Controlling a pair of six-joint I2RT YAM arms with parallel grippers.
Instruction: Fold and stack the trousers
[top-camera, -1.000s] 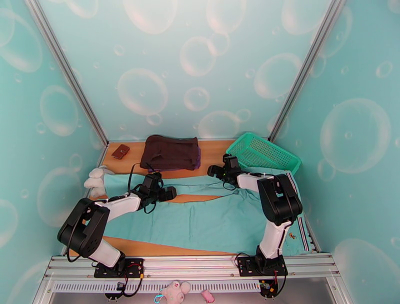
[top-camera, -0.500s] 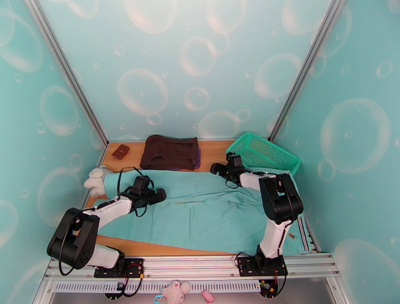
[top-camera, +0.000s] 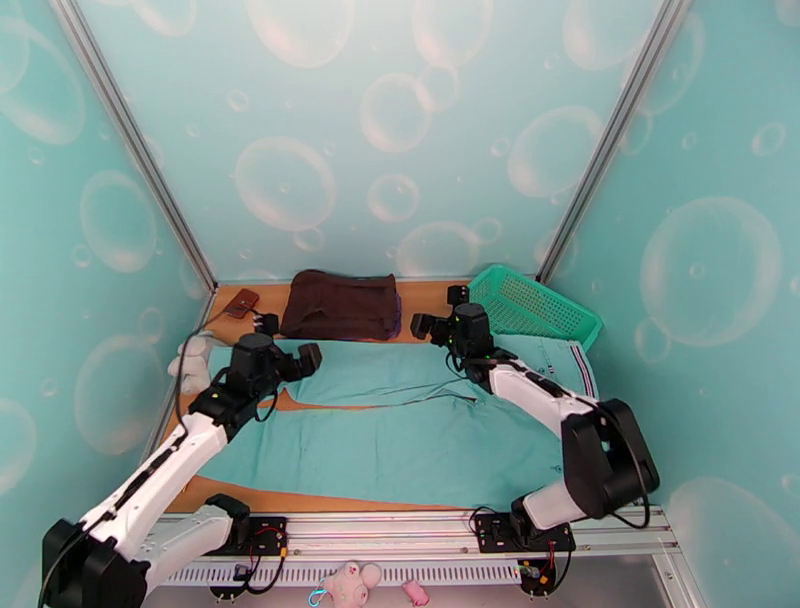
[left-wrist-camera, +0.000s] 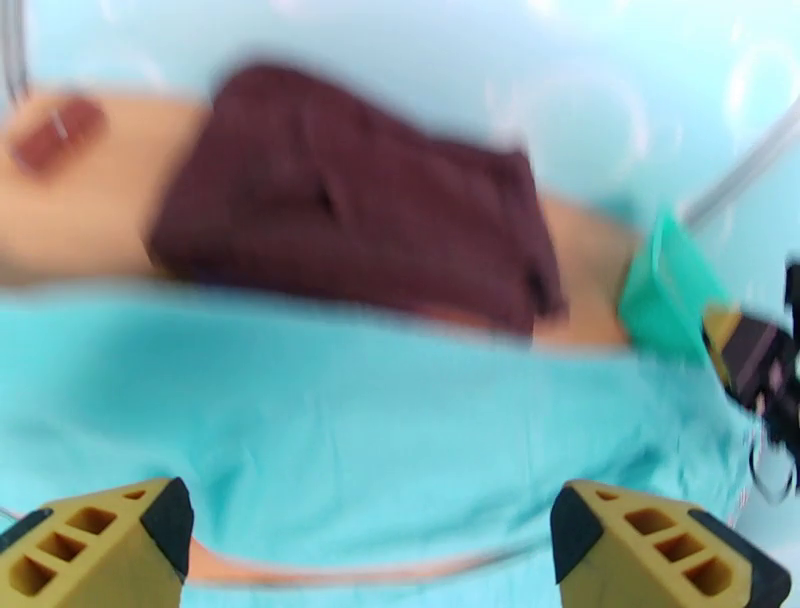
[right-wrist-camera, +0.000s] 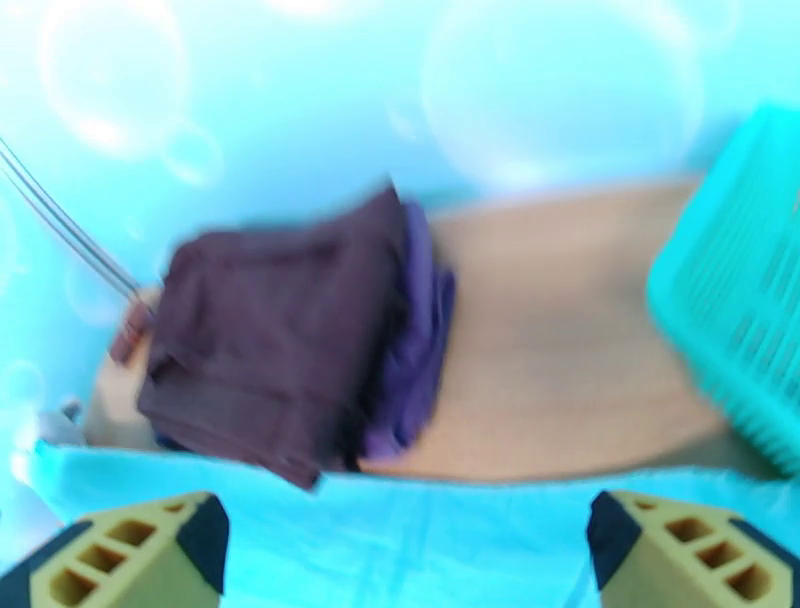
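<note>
Light teal cloth trousers (top-camera: 400, 440) lie flat on the wooden table (top-camera: 430, 295), far edge just before the dark brown folded garment (top-camera: 340, 305). The left claw (left-wrist-camera: 370, 540) and right claw (right-wrist-camera: 405, 550) hover spread, empty, over that edge, seemingly poised to pinch it for folding.

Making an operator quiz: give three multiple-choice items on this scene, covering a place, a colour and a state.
1. Where is the basket? A) far right of the table B) near left corner C) table's middle
2. What colour is the folded garment at the far edge? A) white B) dark brown C) yellow
3. How is the left gripper? A) open B) shut on cloth C) shut, empty
Answers: 1 A, the top view shows it there; 2 B, plainly dark brown; 3 A, its fingers stand wide apart above the trousers.
</note>
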